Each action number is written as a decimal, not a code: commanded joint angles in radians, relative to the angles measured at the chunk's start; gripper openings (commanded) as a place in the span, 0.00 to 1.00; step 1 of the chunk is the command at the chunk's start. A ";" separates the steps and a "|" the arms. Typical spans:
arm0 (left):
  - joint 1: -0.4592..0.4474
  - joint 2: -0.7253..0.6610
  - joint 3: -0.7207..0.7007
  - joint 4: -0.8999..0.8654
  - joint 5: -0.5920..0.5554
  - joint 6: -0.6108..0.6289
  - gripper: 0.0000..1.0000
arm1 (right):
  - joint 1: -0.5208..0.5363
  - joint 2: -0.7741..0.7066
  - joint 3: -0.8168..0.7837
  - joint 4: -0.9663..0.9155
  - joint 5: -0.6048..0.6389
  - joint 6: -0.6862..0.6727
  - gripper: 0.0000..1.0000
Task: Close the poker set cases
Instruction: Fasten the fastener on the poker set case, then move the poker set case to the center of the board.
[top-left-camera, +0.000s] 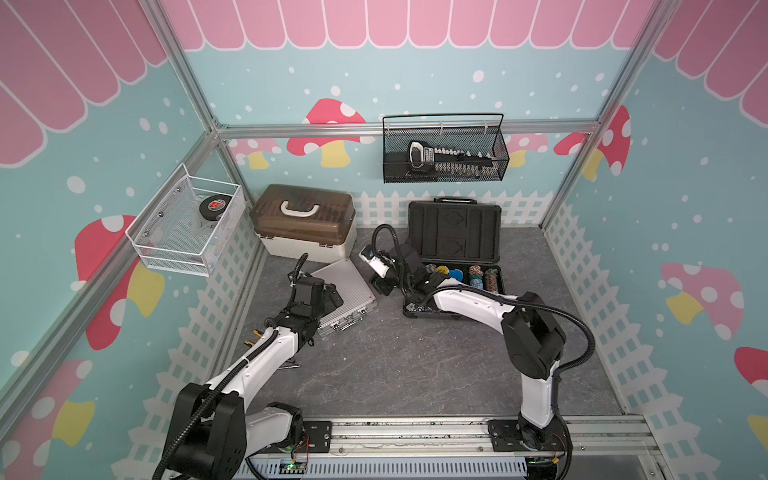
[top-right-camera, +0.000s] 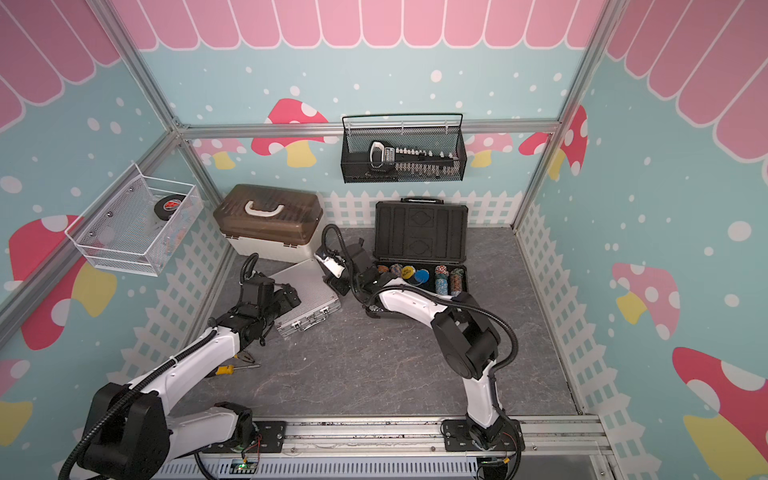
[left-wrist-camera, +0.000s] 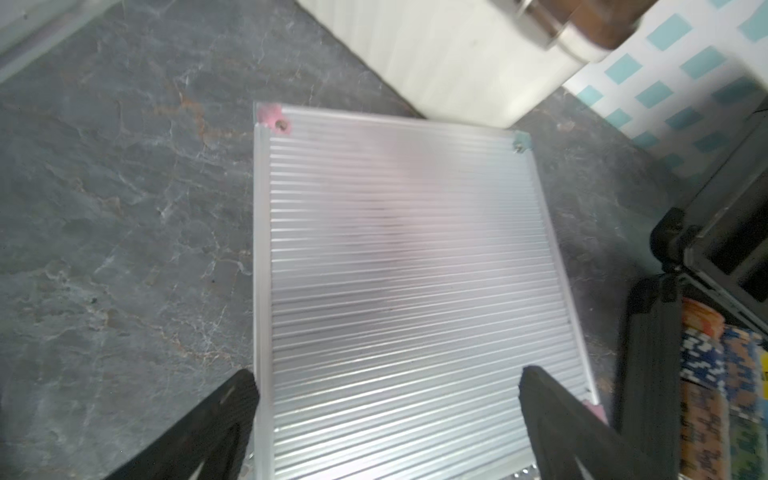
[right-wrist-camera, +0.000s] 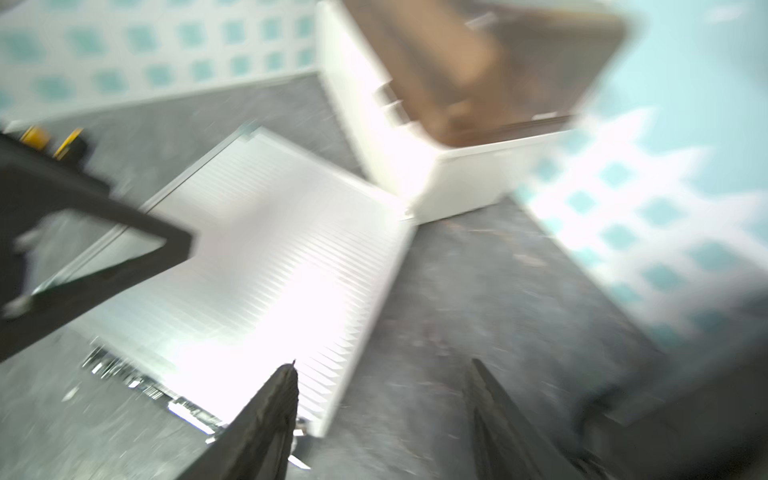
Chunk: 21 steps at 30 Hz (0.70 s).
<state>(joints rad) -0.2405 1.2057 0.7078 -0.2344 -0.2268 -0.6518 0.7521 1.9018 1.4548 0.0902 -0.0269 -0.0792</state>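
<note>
Silver case (top-left-camera: 355, 291) lies shut; left gripper (left-wrist-camera: 390, 395) spread wide over it. Right gripper (right-wrist-camera: 382, 374) parted, empty (view blurred). Dark case (top-left-camera: 455, 232) stands open.

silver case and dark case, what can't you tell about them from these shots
- Silver case latches: cut off by the frame edge in the left wrist view, too small in both top views to tell if fastened.
- Dark case front edge: mostly hidden under the right arm in both top views.
- Right wrist view: motion blur smears some detail.
</note>
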 joint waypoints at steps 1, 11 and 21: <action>-0.044 -0.004 0.074 -0.054 -0.022 0.035 0.99 | -0.015 -0.068 -0.030 -0.037 0.141 0.091 0.67; -0.240 0.216 0.279 -0.036 0.012 0.046 0.99 | -0.163 -0.263 -0.162 -0.225 0.294 0.243 0.78; -0.344 0.512 0.506 0.007 0.101 0.037 0.99 | -0.349 -0.356 -0.237 -0.305 0.277 0.339 0.81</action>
<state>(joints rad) -0.5705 1.6726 1.1580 -0.2405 -0.1623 -0.6167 0.4454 1.5730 1.2373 -0.1772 0.2584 0.2054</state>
